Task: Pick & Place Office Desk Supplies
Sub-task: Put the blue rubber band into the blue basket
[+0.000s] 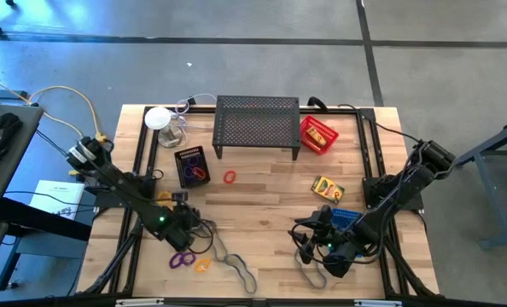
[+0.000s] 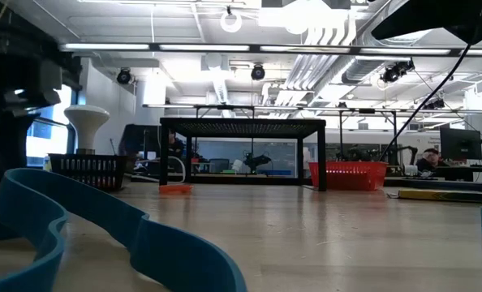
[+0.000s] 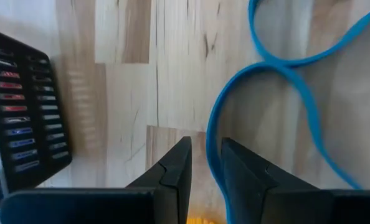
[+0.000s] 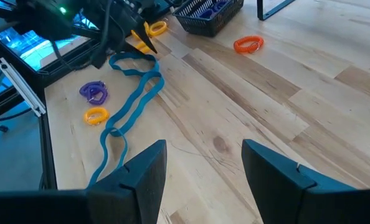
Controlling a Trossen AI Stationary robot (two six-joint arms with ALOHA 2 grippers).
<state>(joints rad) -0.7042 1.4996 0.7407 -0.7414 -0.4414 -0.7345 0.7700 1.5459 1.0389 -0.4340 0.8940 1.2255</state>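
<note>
A long blue elastic loop (image 4: 135, 99) lies flat on the wood, and another loop (image 1: 310, 266) lies by the right arm. My left gripper (image 3: 206, 163) is low over the first loop's end (image 3: 213, 155); its fingers are a narrow gap apart with the band between them. My right gripper (image 4: 203, 163) is half open above bare wood. A purple ring (image 4: 94, 91) and orange rings (image 4: 96, 114) lie near the loop, and a red ring (image 1: 229, 177) lies mid-table. The black tray (image 1: 191, 165), red tray (image 1: 318, 134), blue tray (image 1: 346, 217) and yellow box (image 1: 327, 188) rest on the table. My left gripper comes at the loop from above, one finger on each side of a single strand near its end. The strand (image 3: 215, 177) runs close along one finger (image 3: 241, 174), with wood showing between it and the other finger. Whether it touches, I cannot tell.
The large black perforated stand (image 1: 258, 126) stands at the far side, with the white-topped glass object (image 1: 164, 124) to its left. Cables run along the table's left and right edges. Bare wood (image 1: 270, 200) lies between the arms.
</note>
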